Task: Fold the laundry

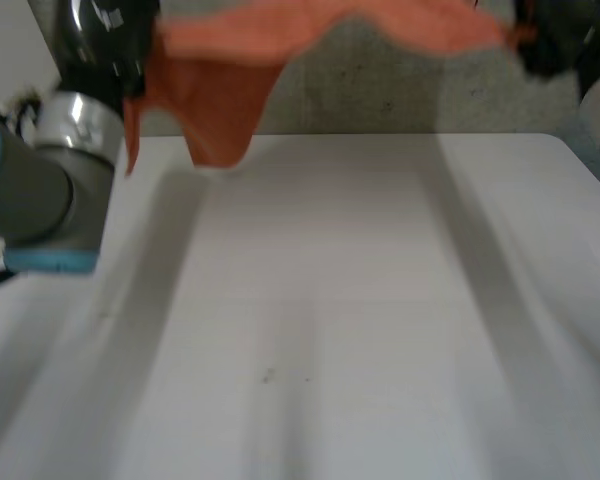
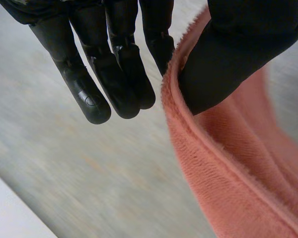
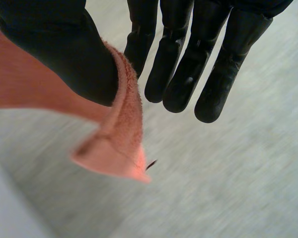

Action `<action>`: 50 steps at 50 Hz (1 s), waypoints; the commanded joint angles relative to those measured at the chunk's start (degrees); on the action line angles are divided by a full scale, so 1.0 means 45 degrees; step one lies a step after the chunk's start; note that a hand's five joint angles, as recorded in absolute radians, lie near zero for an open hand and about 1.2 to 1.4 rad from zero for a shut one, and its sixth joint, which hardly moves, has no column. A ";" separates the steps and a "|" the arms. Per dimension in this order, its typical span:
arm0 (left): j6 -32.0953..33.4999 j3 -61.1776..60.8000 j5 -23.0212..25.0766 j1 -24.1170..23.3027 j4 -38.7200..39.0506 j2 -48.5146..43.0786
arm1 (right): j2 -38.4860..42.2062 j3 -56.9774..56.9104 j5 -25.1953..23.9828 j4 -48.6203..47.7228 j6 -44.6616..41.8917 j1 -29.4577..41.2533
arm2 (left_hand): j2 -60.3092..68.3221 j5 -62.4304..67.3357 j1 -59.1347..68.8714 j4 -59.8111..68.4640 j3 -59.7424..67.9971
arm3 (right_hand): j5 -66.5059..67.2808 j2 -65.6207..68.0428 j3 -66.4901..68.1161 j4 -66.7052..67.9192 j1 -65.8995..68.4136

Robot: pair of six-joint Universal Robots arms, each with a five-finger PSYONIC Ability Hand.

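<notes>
Above far edge of white table (image 1: 330, 300), orange terry cloth (image 1: 280, 40) hangs off the surface, stretched between hands; left hand (image 2: 228, 59) pinches left end thumb-to-finger, right hand (image 3: 54, 49) pinches right corner likewise.

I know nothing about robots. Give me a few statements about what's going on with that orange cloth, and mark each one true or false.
1. The orange fleecy cloth lies flat on the white table. False: it is held up in the air, off the table.
2. The left robot hand pinches the cloth's edge with its thumb. True.
3. The right robot hand holds nothing. False: its thumb pins the cloth near a corner.
4. Part of the cloth sags lower near the left robot hand. True.
</notes>
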 commanded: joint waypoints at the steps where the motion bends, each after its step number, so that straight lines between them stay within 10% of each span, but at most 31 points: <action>1: 0.0043 -0.3225 0.0100 0.0078 -0.0282 -0.1252 | 0.1188 0.2859 -0.0256 0.0179 -0.0555 0.0025 | 0.2493 0.3069 0.3328 0.2538 0.2518 | 0.2890 0.2796 0.2711 0.2604 0.5323; 10: 0.0023 -0.4635 0.0139 0.0118 -0.0477 -0.2643 | 0.2657 0.3488 -0.0080 0.1602 -0.1766 -0.0130 | 0.2493 0.3069 0.3328 0.2538 0.2518 | 0.2890 0.2796 0.2711 0.2604 0.5323; 19: -0.0016 -0.5047 0.0139 0.0234 -0.0536 -0.2507 | 0.2033 0.3566 -0.0100 0.1976 -0.1611 -0.0189 | -0.5756 -0.5180 -0.4921 -0.5711 -0.5731 | 0.2890 0.2796 0.2711 0.2604 0.5323; 36: -0.0563 -0.4831 0.1057 0.1465 -0.0672 -0.2643 | 0.1212 0.3331 -0.0275 0.2210 -0.0439 -0.1244 | -0.7034 -0.6458 -0.6199 -0.6989 -0.7010 | 0.2890 0.2796 0.2711 0.2604 0.5323; 50: -0.4311 -0.4324 0.1975 0.2285 -0.2684 -0.2565 | 0.1798 0.3273 -0.0256 0.2249 -0.0478 -0.1439 | -0.7146 -0.6570 -0.6311 -0.7102 -0.7122 | 0.2890 0.2796 0.2711 0.2604 0.5323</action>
